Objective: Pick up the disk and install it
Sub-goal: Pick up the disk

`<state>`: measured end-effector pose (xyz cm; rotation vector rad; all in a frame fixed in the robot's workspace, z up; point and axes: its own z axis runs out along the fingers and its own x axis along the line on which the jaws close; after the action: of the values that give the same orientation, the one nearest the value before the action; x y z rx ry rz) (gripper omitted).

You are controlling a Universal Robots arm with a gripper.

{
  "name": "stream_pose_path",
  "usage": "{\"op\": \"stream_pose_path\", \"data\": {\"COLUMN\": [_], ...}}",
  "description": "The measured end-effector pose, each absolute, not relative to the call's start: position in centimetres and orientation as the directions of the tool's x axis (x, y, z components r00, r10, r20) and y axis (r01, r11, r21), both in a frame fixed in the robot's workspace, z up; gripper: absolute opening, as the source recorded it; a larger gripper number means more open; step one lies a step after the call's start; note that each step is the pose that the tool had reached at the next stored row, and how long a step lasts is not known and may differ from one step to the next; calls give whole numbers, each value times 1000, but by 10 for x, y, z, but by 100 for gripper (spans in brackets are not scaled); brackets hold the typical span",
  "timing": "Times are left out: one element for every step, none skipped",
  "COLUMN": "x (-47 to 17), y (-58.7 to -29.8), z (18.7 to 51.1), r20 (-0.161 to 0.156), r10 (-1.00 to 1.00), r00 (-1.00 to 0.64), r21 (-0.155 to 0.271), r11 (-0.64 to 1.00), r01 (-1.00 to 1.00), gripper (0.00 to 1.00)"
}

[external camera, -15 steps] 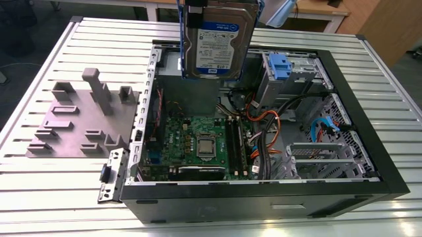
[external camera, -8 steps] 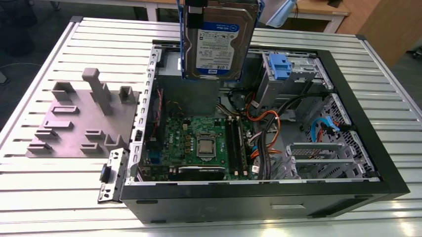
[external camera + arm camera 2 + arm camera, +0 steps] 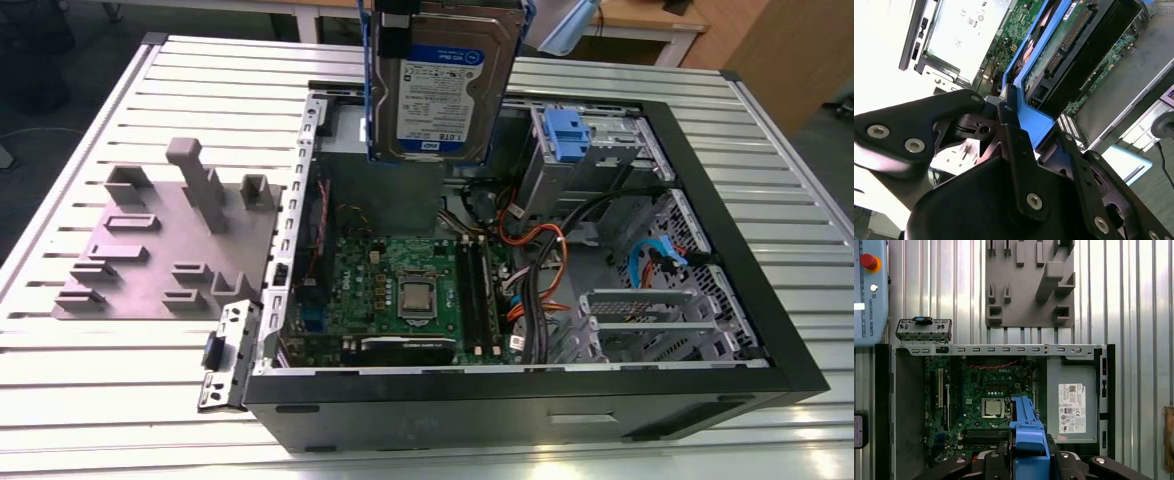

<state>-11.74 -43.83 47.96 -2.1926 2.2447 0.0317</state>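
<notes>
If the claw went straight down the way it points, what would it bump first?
Probably the green motherboard in the open computer case, near its processor. The disk the claw grips would touch first, though depth is hard to judge.

Robotics lab: slatted aluminium worktable, opened computer case, teach pendant.

- 1 disk
- 1 gripper
- 1 open PC case
- 1 motherboard, with 1 CPU on it
- 1 PSU
- 1 blue latch on the drive bay
- 1 grey fixture plate
- 1 pendant, with 1 red button
- 1 slatted table
</notes>
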Motion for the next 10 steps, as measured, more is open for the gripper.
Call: {"op": "stream_pose_path", "data": {"x": [-117,-117,-117,-117,-117,-117,-117,-117,-117,-117], "y": [-438,-438,-438,-438,-438,-438,-438,-438,-438,-438], "z": [480,480,480,480,480,480,480,480,480,480], "r20": [-17,-17,-17,-17,-16,-16,-16,-16,-16,-16], "r10": [-1000,-1000,-1000,-1000,-1000,-1000,-1000,-1000,-1000,-1000], "r00": [-24,-24,-24,-24,-24,-24,-24,-24,-24,-24], "r21": [12,12,12,12,12,12,12,12,12,12], "r11": [23,23,23,23,23,23,23,23,23,23], "r01": [-1000,-1000,-1000,-1000,-1000,-1000,-1000,-1000,-1000,-1000], "gripper": [37,37,37,37,37,37,37,37,37,37]}}
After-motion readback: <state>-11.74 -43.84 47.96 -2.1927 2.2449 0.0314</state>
